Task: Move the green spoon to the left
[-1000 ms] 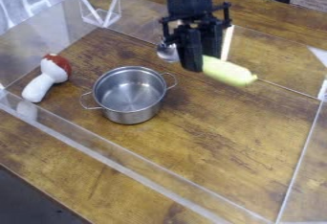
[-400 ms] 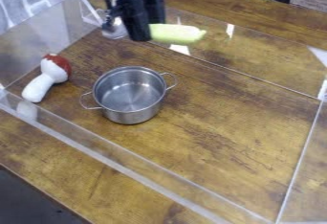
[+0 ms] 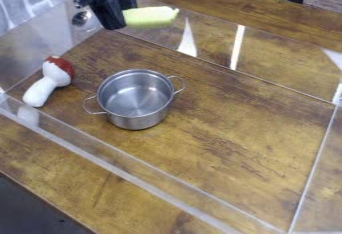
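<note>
The green spoon [image 3: 150, 16] hangs in the air at the top left of the view, its thick yellow-green handle sticking out to the right and its small silver bowl [image 3: 80, 18] showing on the left of the fingers. My black gripper [image 3: 107, 8] is shut on the spoon's middle, well above the wooden table and up-left of the steel pot [image 3: 134, 98].
A red-capped white mushroom toy [image 3: 47, 81] lies at the left, beside the pot. Clear acrylic walls [image 3: 214, 43] ring the wooden tabletop [image 3: 241, 138], with a low front wall along the near edge.
The gripper has carried the spoon from the middle back of the table to the far back-left corner, with the handle still pointing right. Pot and mushroom have not moved.
</note>
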Robot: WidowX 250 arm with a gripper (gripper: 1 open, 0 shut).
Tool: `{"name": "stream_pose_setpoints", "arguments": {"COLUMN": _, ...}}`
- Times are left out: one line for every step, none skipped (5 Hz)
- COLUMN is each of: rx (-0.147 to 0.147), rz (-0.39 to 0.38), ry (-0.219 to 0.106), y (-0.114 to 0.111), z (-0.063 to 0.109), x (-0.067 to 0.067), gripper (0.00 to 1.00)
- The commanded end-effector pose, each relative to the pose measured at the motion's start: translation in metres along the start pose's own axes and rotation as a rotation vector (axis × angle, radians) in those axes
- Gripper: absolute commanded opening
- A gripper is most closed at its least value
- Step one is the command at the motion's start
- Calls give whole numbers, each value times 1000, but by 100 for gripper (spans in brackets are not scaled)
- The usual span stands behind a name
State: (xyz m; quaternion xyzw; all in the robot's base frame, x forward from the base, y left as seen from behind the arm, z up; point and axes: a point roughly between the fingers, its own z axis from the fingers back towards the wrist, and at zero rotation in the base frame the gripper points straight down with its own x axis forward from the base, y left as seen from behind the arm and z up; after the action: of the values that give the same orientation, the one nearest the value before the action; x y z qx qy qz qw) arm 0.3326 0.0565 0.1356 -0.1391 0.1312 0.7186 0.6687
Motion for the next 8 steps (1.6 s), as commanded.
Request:
{"name": "stream_pose_setpoints", "arguments": {"rx": -65, "rz": 26, "ry": 19, "y": -5, "z": 18, "x": 3, "gripper": 0}}
{"name": "stream_pose_setpoints", "arguments": {"rx": -79, "rz": 93, "ry": 46, "y": -2, "z": 18, "x": -1, "gripper": 0}}
{"name": "stream_pose_setpoints", "arguments": {"rx": -91, "rz": 142, "ry": 69, "y": 1, "z": 19, "x": -4, "gripper": 0}}
{"name": "stream_pose_setpoints", "arguments": {"rx": -77, "rz": 130, "ry": 83, "y": -1, "z": 19, "x": 0, "gripper": 0}}
{"name": "stream_pose_setpoints", "arguments": {"rx": -61, "rz": 111, "ry": 94, "y": -4, "z": 21, "x": 3, "gripper": 0}}
{"name": "stream_pose_setpoints", "arguments": {"rx": -41, "rz": 96, "ry": 122, "y": -2, "z": 19, "x": 6, "gripper": 0}}
{"name": "stream_pose_setpoints", "arguments": {"rx": -45, "rz": 133, "ry": 152, "y": 7, "z": 0, "x": 2, "gripper": 0}}
{"name": "stream_pose_setpoints", "arguments": {"rx": -73, "rz": 186, "ry": 124, "y": -3, "z": 2, "x": 34, "gripper": 0}}
